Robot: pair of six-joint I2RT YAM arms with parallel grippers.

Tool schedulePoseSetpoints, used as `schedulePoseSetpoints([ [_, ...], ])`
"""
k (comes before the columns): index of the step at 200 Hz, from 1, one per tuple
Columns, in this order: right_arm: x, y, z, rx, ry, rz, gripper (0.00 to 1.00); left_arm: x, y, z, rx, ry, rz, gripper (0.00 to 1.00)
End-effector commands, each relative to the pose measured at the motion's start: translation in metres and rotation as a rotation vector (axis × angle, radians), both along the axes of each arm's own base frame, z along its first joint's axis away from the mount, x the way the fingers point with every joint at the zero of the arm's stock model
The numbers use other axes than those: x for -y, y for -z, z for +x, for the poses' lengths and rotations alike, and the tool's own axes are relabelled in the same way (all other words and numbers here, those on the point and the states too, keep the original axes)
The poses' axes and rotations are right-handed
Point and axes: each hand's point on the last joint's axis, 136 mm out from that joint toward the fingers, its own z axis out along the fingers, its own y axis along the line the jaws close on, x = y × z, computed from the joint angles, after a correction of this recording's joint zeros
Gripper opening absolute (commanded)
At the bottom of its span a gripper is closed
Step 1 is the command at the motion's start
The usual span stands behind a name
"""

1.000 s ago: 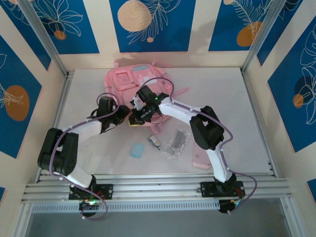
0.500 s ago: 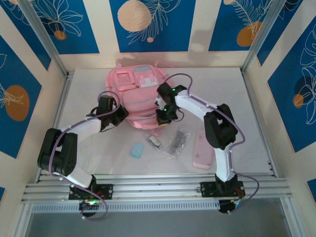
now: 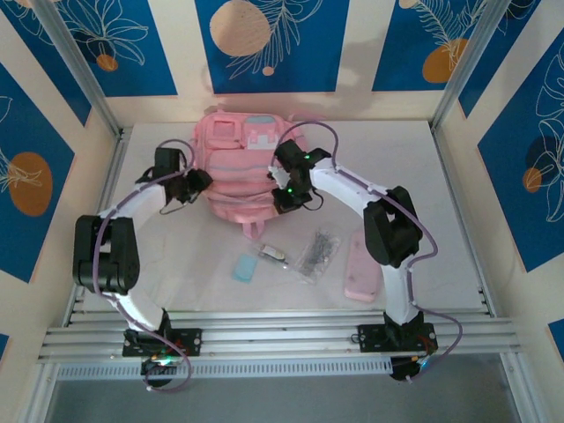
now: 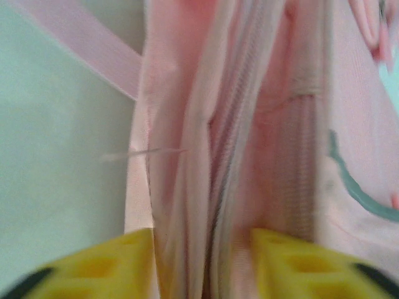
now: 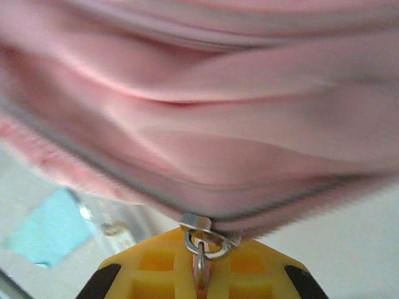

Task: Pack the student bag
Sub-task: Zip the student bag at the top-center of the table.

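The student bag (image 3: 240,172), a pink backpack with pale trim, lies at the back middle of the table. My left gripper (image 3: 197,181) is at its left side. In the left wrist view its yellow fingers (image 4: 93,268) stand apart, open (image 4: 199,274), with a fold of the bag's zipped edge (image 4: 212,156) between them. My right gripper (image 3: 286,196) is at the bag's right side. In the right wrist view it is shut (image 5: 199,274) on the metal zipper pull (image 5: 201,265), just under the slider (image 5: 202,225) on the bag's zipper line (image 5: 124,180).
In front of the bag lie a light blue flat piece (image 3: 244,268), a small dark-and-white item (image 3: 274,255) and a clear packet of dark bits (image 3: 318,251). A pale pink pencil case (image 3: 361,270) lies at the right front. Frame rails (image 3: 264,330) border the table.
My left gripper has swung left and back along the bag's side and opened. The right gripper moved right along the zipper with the pull in it. The bag shifted.
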Motion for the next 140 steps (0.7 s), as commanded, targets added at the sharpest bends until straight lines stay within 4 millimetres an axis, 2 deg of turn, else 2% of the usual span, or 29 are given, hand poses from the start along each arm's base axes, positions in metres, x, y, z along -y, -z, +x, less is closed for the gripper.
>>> schedulePoseSetpoints([
  [1, -0.062, -0.027, -0.001, -0.014, -0.069, 0.251, 0.0, -0.003, -0.025, 0.005, 0.031, 0.009, 0.028, 0.93],
  [13, -0.078, -0.037, 0.008, -0.004, -0.05, 0.321, 0.0, -0.006, -0.025, -0.008, 0.022, -0.003, 0.029, 1.0],
  [42, -0.106, -0.061, 0.021, 0.012, -0.048, 0.433, 0.0, -0.012, -0.016, -0.051, -0.01, -0.079, -0.008, 1.0],
  [73, -0.125, -0.073, 0.022, -0.037, -0.066, 0.514, 0.0, -0.002, -0.005, -0.085, -0.028, -0.148, -0.116, 1.0],
  [92, -0.135, -0.078, 0.015, -0.084, -0.076, 0.568, 0.0, 0.009, -0.004, -0.088, -0.013, -0.172, -0.168, 0.98],
  [117, -0.143, -0.079, 0.001, -0.144, -0.089, 0.614, 0.0, 0.019, -0.012, -0.078, 0.037, -0.194, -0.171, 0.95],
  [140, -0.145, -0.077, -0.015, -0.181, -0.109, 0.627, 0.0, 0.024, -0.012, -0.065, 0.08, -0.207, -0.164, 0.82],
])
